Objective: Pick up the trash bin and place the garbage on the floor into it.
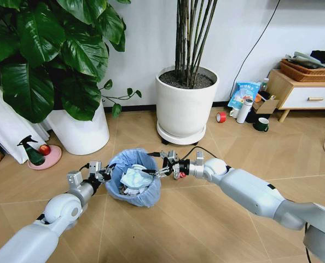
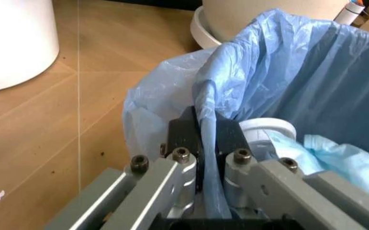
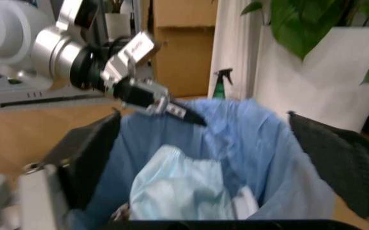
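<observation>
The trash bin (image 1: 134, 184) sits in front of you, low over the floor (image 1: 206, 230), between your two arms; whether its base touches the boards you cannot tell from here. Its crinkly light-blue bag is folded over the rim and hangs down the outside.

Your left gripper (image 1: 104, 174) is at the bin's left rim. In the left wrist view its two dark fingers (image 2: 184, 134) are closed tight on a pleat of the blue bag at the edge, one finger outside and one inside the rim.

Your right gripper (image 1: 163, 172) reaches over the bin's right rim, with its tips above the opening. In the right wrist view its dark pads (image 3: 344, 163) stand wide apart on either side of the bin's mouth, with nothing between them.

Inside the bin you can see the garbage (image 1: 135, 178): a crumpled pale blue-white tissue lies on top, and a white round lid (image 2: 268, 129) lies among the garbage toward the back of the bin.

Behind the bin stand two white plant pots, the larger leafy one (image 1: 80, 131) to your left and the round one (image 1: 185, 104) holding thin stems straight ahead. A green spray bottle (image 1: 31, 150) stands on a pink dish at far left. A red tape roll (image 1: 221, 116) lies on the floor near the low wooden cabinet (image 1: 305, 93) at right.
</observation>
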{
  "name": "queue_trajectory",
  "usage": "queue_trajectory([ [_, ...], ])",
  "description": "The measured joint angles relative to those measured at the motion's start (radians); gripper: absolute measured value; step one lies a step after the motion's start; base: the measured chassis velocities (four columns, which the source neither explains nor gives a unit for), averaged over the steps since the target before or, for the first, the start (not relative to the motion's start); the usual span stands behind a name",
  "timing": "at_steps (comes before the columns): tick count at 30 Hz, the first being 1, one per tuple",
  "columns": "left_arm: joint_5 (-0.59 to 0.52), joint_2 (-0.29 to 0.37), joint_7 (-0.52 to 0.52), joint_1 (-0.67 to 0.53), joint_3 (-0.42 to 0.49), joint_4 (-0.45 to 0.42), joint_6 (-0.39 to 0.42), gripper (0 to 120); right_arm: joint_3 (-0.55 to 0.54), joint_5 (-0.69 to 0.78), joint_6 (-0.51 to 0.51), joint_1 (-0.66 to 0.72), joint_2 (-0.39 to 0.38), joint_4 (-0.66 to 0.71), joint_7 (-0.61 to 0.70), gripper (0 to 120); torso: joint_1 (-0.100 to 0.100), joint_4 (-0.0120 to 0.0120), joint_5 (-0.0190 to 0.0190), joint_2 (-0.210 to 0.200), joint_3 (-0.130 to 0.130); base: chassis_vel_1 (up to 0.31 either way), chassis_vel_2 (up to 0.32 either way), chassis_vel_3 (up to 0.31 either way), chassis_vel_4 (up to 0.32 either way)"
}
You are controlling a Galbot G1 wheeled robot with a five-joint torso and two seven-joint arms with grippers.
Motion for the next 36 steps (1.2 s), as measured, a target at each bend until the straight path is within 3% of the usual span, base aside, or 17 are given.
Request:
queue_trajectory([
  [4, 0.001, -0.001, -0.002, 0.001, -0.005, 0.001, 0.0, 0, 0.061, 0.005, -0.001, -0.034, -0.019, 0.017, 0.032, 100, 0.0, 0.0002, 0.0001, 0.0, 0.0, 0.0, 0.0, 0.0, 0.0],
  [7, 0.002, -0.006, -0.004, 0.005, -0.016, 0.0, 0.0, 0, 0.15, 0.0, -0.003, -0.094, -0.042, 0.035, 0.132, 100, 0.0, 0.0, 0.0003, 0.0, 0.0, 0.0, 0.0, 0.0, 0.0],
  [10, 0.008, -0.009, -0.005, 0.024, -0.037, -0.012, 0.0, 0, 0.263, -0.054, 0.037, -0.174, -0.064, 0.045, 0.324, 100, 0.0, -0.0008, 0.0, 0.0, 0.0, 0.0, 0.0, 0.0, 0.0],
  [13, 0.015, -0.013, -0.008, 0.039, -0.054, -0.025, -0.001, 0, 0.353, -0.078, 0.037, -0.24, -0.074, 0.057, 0.419, 100, 0.0, -0.0001, 0.0005, 0.0, 0.0, 0.0, 0.0, 0.0, 0.0],
  [17, 0.02, -0.011, -0.009, 0.047, -0.063, -0.029, -0.004, 0, 0.517, -0.083, 0.022, -0.389, -0.087, 0.089, 0.492, 100, 0.0, 0.0002, 0.0002, 0.0, 0.0, 0.0, 0.0, 0.0, 0.0],
  [19, 0.022, -0.004, -0.009, 0.051, -0.076, -0.029, -0.006, 0, 0.653, -0.081, -0.008, -0.541, -0.09, 0.127, 0.532, 100, 0.0, -0.0004, 0.0004, 0.0, 0.0, 0.0, 0.0, 0.0, 0.0],
  [27, 0.026, 0.007, -0.013, 0.063, -0.107, -0.025, -0.009, 0, 0.867, -0.128, -0.041, -0.846, -0.029, 0.191, 0.541, 100, 0.0, -0.0003, 0.0004, 0.0, 0.0, 0.0, 0.0, 0.0, 0.0],
  [36, 0.022, 0.015, -0.018, 0.065, -0.114, -0.036, -0.009, 0, 0.921, -0.203, -0.01, -0.94, 0.024, 0.173, 0.474, 100, 0.0, 0.0, -0.0002, 0.0, 0.0, -0.036, 0.03, 0.036, -0.032],
])
